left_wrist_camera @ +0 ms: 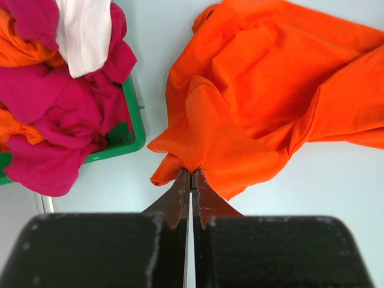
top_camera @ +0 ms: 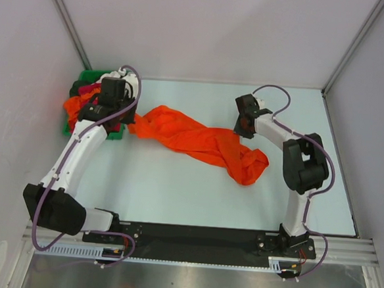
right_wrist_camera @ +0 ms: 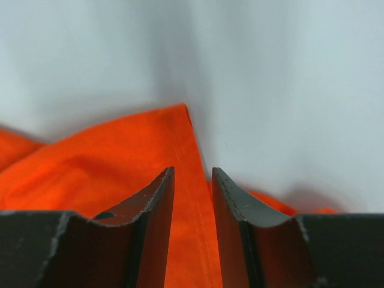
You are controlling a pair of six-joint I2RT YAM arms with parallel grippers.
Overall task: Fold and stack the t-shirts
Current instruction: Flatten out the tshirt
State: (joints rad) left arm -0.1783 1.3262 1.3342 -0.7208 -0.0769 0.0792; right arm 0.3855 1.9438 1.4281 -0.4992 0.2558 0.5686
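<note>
Finding: the task is at an early stage. No shirt is folded and no stack exists.

The orange t-shirt lies on the desk as a twisted, crumpled band, running from just beside the green bin toward the right arm. Your left jaws are together, clamped on a bunched fold at the shirt's bin end. Your right jaws stand apart with a gap between them. A stitched hem shows through that gap, but you cannot tell from the wrist view whether they touch it.

The magenta shirts, a white shirt and more orange cloth are heaped in the bin, all unsorted.

Outstanding, in my judgement: you must spread the orange shirt flat, fold it and set it down, then take each shirt in the bin in turn. That is nearly the whole job.

Surface: the desk is pale, smooth and matt — the cloth should slide on it rather than catch. Plain pale walls close three sides, with metal posts at the back corners. A black base rail runs along the near edge.
</note>
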